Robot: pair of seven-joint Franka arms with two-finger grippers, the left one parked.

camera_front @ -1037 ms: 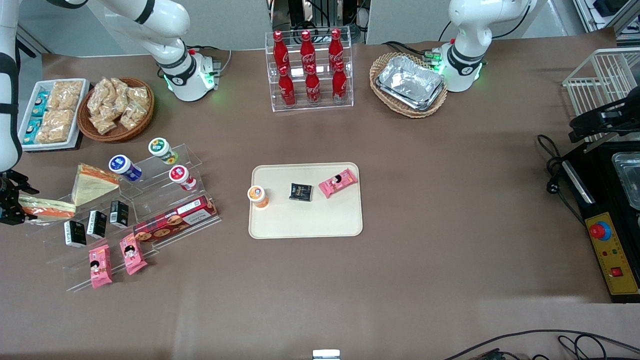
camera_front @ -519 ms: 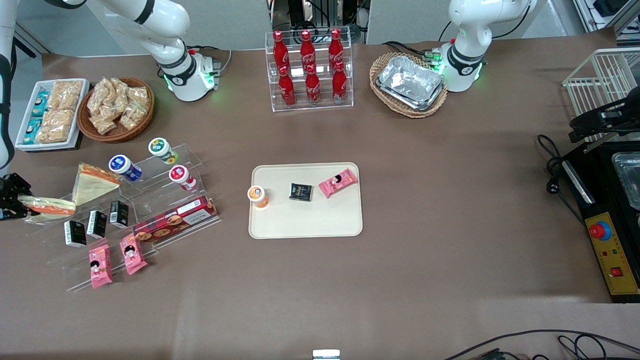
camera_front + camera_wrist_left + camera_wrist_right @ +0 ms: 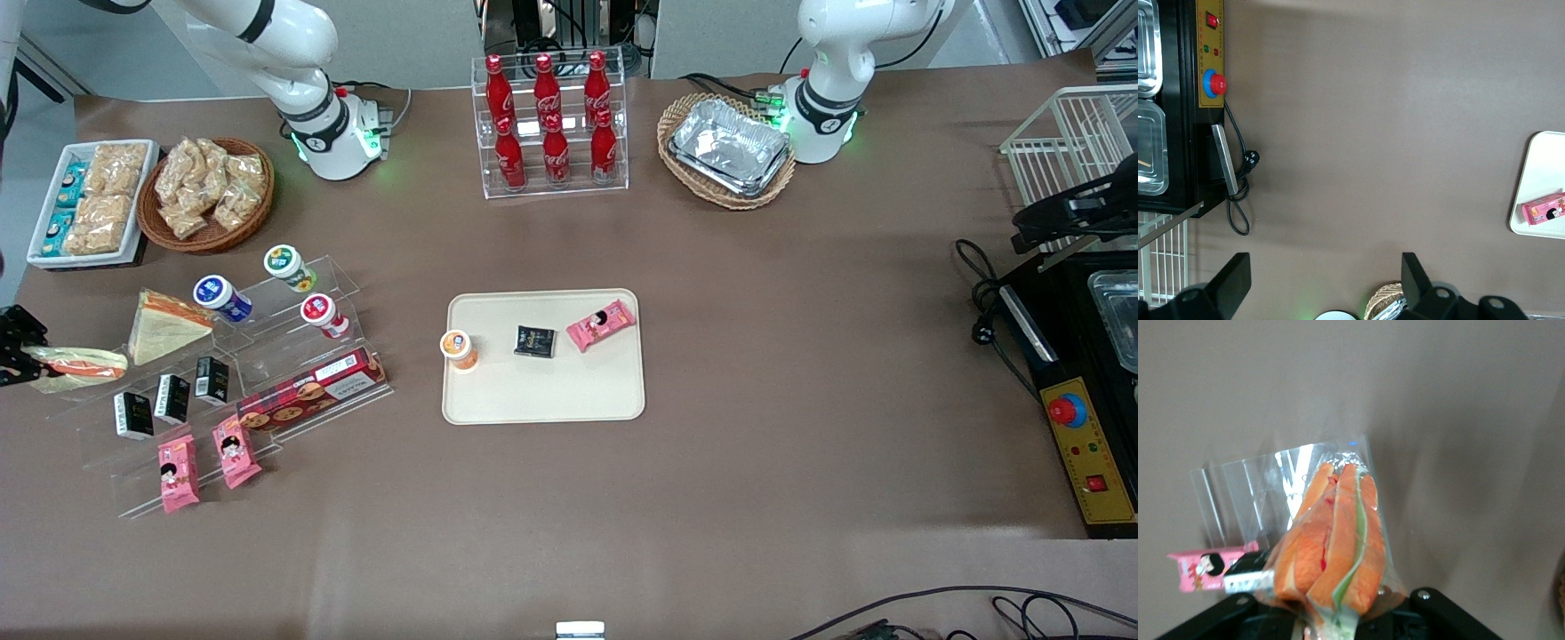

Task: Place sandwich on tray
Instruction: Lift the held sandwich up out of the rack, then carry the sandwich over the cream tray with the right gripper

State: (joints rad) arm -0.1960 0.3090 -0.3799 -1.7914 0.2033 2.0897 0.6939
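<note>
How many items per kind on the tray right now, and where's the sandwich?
On the tray:
Orange-lidded cup: 1
Black packet: 1
Pink packet: 1
Sandwich: 0
Total: 3
The sandwich is in the gripper, at the working arm's end of the table.

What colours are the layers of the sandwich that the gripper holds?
Mostly orange with a thin green stripe, seen best in the right wrist view: sandwich, gripper.

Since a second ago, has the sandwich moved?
Barely. The sandwich, held in the gripper, is still beside the black packets on the stand.
</note>
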